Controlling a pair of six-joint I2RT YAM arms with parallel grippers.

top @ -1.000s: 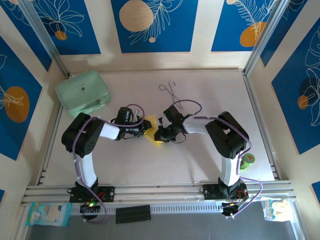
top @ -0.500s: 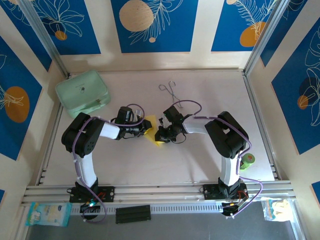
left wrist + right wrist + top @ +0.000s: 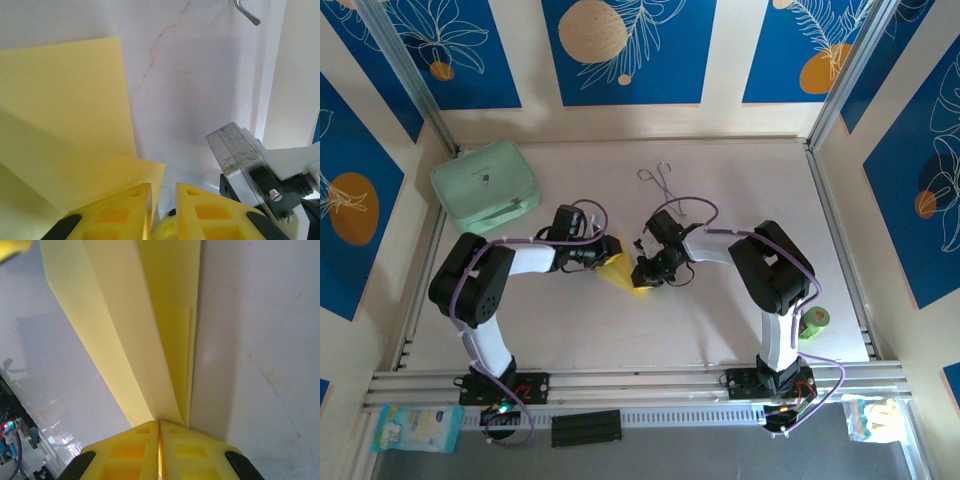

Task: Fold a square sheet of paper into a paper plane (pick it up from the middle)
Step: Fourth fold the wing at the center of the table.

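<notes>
The square sheet of paper [image 3: 623, 277] is folded into a narrow yellow wedge and lies mid-table between both grippers. My right gripper [image 3: 642, 269] is at its right edge. In the right wrist view its jaws [image 3: 159, 423] are pressed together on the paper [image 3: 150, 330], whose creased layers fan out away from the pads. My left gripper [image 3: 608, 252] is at the paper's upper left. In the left wrist view its fingers [image 3: 163, 188] stand a little apart, with table showing in the gap. A raised flap of the paper [image 3: 65, 110] runs along the inside of the left finger.
A mint-green case [image 3: 487, 185] sits at the back left. Thin metal tongs [image 3: 660, 181] lie behind the grippers, their tip [image 3: 248, 13] in the left wrist view. A green tape roll [image 3: 814, 320] stands by the right rail. The right gripper's body [image 3: 240, 155] is close to my left fingers.
The left arm's elbow has swung outward to the left, and its gripper has risen slightly at the paper's upper left. The right gripper has stayed on the paper's edge.
</notes>
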